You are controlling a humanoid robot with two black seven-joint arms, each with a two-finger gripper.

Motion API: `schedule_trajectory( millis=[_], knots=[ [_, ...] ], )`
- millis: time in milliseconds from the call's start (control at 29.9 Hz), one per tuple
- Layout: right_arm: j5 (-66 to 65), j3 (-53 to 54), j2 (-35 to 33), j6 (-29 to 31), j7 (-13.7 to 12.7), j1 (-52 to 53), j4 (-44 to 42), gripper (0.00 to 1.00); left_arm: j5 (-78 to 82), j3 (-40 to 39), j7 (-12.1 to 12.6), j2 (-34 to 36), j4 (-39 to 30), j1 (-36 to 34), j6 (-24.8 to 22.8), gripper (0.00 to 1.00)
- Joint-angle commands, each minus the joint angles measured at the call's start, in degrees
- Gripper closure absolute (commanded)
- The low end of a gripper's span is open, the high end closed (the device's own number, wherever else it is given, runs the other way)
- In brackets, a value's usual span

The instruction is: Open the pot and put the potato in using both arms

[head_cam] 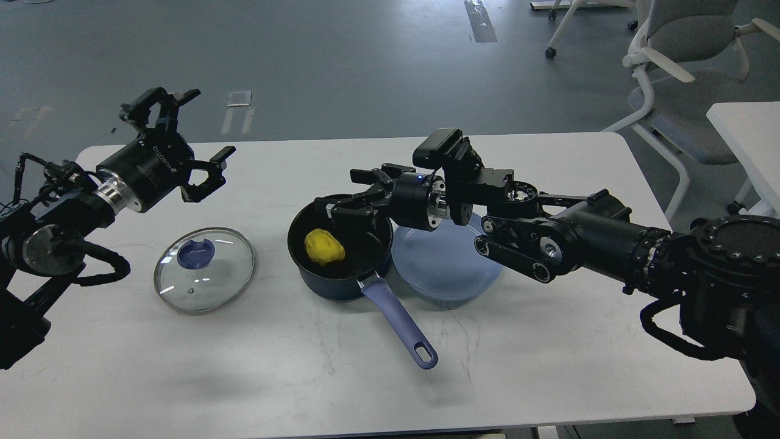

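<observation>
potato in the pot, lid off

the table [378, 378] carries the pot [332, 268], a glass lid [204, 269] to its left (well apart) and the potato [324, 246] inside it. right gripper [353, 194] hangs spread, empty, over the rim. left gripper [198, 143] is raised, spread, empty.

Pot [341, 256]: dark navy round saucepan, black inside, set upright at table centre, uncovered. Long lavender-blue handle [399, 323] with hole at end, pointed toward near right. Right side of pot next to flat light-blue plate [448, 262].

Potato [324, 246]: bright yellow, lumpy, oval, laid inside pot on black bottom, toward left side, much smaller than pot.

Lid [204, 269]: clear glass, metal-rimmed, blue knob, laid flat on table left of pot, apart from it.
</observation>
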Motion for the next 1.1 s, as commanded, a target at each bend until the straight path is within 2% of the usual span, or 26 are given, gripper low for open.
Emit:
schedule_trajectory(
  millis=[0,134,167,268,401,435,502,535,602,702,836,1070],
  knots=[
    [8.5,5.3,-0.2,0.1,0.0,0.1,0.1,0.0,-0.1,-0.2,0.0,-0.3,0.0,0.0,0.0,0.02],
    [25.8,11.5,-2.4,1.0,0.0,0.3,2.7,0.0,-0.3,-1.1,0.0,-0.6,-0.1,0.0,-0.1,0.02],
    [33.8,12.7,-4.2,1.6,0.0,0.6,4.7,0.0,-0.3,-1.6,0.0,-0.8,-0.1,0.0,-0.1,0.02],
    [51.0,15.4,-9.1,5.0,-2.5,1.3,8.2,0.0,-0.4,-2.4,0.0,-2.4,-0.1,0.0,0.1,0.02],
    [62.9,21.1,-11.7,8.6,-4.4,-0.3,8.6,0.0,-0.3,-2.5,0.0,-3.7,-0.1,0.1,0.7,0.02],
    [64.3,21.9,-11.9,9.1,-5.0,-1.1,8.6,0.0,-0.2,-2.5,0.0,-4.1,-0.1,0.1,0.7,0.02],
    [67.1,25.0,-12.5,10.3,-7.9,-4.7,8.6,0.0,0.1,-2.5,0.0,-5.3,0.6,0.1,0.8,0.02],
    [67.1,25.0,-12.5,10.3,-8.0,-4.7,8.6,0.0,0.1,-2.5,0.0,-5.3,0.6,0.1,0.8,0.02],
    [67.8,26.9,-12.6,10.6,-10.2,-7.2,8.7,0.0,0.1,-2.5,0.0,-5.5,1.2,0.1,0.7,0.02],
    [67.9,29.0,-12.5,11.5,-12.3,-9.5,9.6,0.0,0.1,-2.1,0.1,-5.4,1.3,0.1,0.7,0.02],
    [70.0,29.7,-12.3,11.9,-13.6,-10.9,11.7,0.0,-0.2,-2.3,0.0,-5.6,1.3,0.1,0.6,0.02],
    [71.6,29.9,-12.5,12.0,-13.9,-12.7,14.1,0.0,-0.5,-2.4,-0.1,-5.6,1.4,0.5,0.1,0.02]
  ],
)
